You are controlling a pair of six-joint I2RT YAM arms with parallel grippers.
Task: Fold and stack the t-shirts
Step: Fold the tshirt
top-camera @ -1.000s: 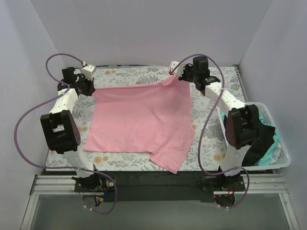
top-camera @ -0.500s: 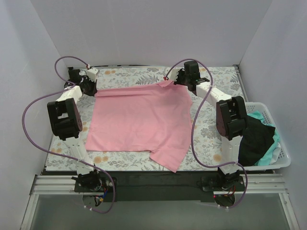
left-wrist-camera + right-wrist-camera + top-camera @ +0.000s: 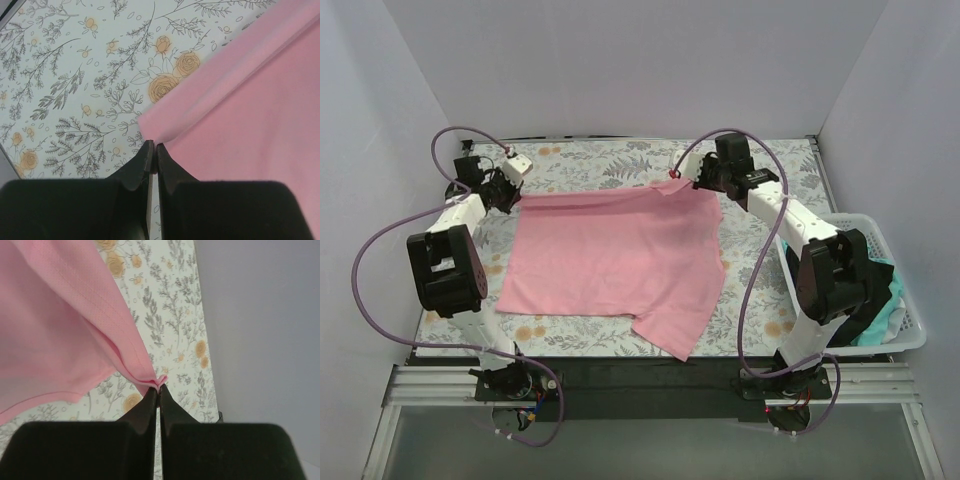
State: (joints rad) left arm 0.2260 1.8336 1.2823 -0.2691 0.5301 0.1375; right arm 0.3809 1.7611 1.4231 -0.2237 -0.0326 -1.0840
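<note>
A light pink t-shirt (image 3: 610, 255) lies spread on the floral sheet, one sleeve pointing to the near right. My left gripper (image 3: 512, 193) is shut on its far left corner, seen as a pink fold (image 3: 210, 95) pinched at the fingertips in the left wrist view. My right gripper (image 3: 682, 176) is shut on its far right corner, lifted slightly; the pinched pink hem (image 3: 125, 350) shows in the right wrist view. Black (image 3: 865, 290) and mint-green (image 3: 892, 318) t-shirts lie bunched in the basket at the right.
The white lattice basket (image 3: 905, 340) stands at the right edge beside the right arm. The grey-and-orange floral sheet (image 3: 590, 160) covers the table. White walls close in on the left, back and right.
Both grippers, holding the pink t-shirt's far corners, moved: the right one shifted slightly nearer, the left one dipped slightly. The far edge is pulled straighter.
</note>
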